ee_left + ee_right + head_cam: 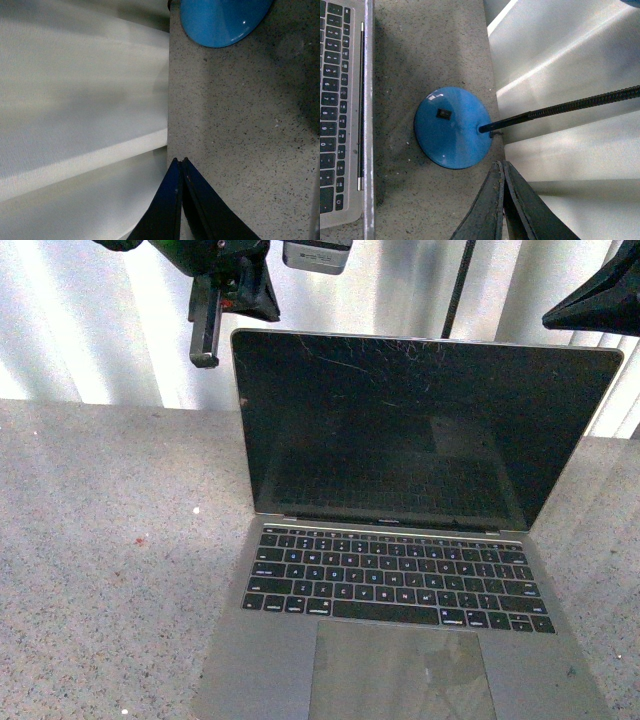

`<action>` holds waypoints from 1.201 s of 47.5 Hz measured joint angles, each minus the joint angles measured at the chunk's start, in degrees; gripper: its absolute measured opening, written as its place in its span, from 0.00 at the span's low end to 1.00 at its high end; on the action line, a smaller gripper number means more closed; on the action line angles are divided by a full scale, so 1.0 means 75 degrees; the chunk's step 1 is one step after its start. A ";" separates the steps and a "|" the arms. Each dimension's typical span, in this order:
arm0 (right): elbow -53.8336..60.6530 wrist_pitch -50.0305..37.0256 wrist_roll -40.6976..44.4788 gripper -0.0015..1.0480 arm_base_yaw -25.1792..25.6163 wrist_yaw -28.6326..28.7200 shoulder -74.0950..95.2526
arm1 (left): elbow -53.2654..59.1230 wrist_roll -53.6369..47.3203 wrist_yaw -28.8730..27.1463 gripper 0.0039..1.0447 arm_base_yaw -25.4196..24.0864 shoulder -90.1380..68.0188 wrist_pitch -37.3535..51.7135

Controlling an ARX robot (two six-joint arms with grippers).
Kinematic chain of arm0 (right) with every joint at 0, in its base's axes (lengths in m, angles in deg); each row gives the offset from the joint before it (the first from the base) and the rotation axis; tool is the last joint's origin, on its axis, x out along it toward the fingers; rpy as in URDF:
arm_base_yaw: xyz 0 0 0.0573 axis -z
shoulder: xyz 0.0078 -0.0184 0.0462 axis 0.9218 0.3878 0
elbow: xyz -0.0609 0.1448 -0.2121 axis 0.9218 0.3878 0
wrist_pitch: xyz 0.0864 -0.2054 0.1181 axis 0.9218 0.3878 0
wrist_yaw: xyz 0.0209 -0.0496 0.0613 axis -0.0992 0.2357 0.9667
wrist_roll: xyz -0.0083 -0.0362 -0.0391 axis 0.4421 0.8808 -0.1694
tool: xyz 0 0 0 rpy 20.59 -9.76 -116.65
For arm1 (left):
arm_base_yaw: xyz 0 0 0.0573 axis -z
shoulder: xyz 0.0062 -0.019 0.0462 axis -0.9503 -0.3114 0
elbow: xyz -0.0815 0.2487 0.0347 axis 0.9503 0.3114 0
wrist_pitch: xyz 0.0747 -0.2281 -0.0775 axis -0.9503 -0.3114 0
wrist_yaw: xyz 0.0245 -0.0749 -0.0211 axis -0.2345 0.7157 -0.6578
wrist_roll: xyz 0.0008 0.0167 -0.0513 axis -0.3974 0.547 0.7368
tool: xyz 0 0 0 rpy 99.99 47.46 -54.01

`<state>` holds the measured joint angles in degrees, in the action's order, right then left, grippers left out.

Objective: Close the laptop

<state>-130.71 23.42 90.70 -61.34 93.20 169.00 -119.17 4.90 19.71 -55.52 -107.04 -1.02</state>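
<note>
At 11 o'clock from the laptop you have the left arm [225,285], hanging above the table [100,540] just off the lid's upper corner. Its wrist camera shows the left end effector [180,162] with both fingers pressed together, gripping nothing, right where the speckled table meets the white backdrop [75,100].

The laptop [400,570] stands open on the table, filling the middle and 5 o'clock part of your front view, with its base running out of frame at 6 o'clock. The screen [420,430] leans slightly back. It is dark, scratched mostly along its top edge, and it mirrors the keyboard [395,575]. The black keys carry white legends, but they are too small to read. The trackpad [400,670] lies at 6 o'clock from the keys.

Behind the laptop, apart from it, sits 1 blue round base [452,127] with a small black switch [444,114] and a black gooseneck stem [570,107].

The right end effector [501,165] sits at 2 o'clock from the laptop, with its fingers together and empty.
</note>
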 joint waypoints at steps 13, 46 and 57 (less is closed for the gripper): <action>-0.0067 0.0466 0.0038 0.03 0.0003 -0.0026 0.0044 | 0.0006 -0.0015 0.0029 0.03 0.0149 0.0041 -0.0114; -0.0032 0.1746 0.0280 0.03 0.0000 -0.0035 -0.0099 | 0.0358 -0.0224 0.0055 0.03 0.0399 0.0417 -0.0632; 0.0102 0.2101 0.0280 0.03 -0.0017 -0.0029 -0.0338 | 0.0787 -0.0318 0.0038 0.03 0.0504 0.0746 -0.0650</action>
<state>-129.95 39.18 92.80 -61.47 92.98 166.46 -113.26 2.52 20.00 -51.74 -101.45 -5.89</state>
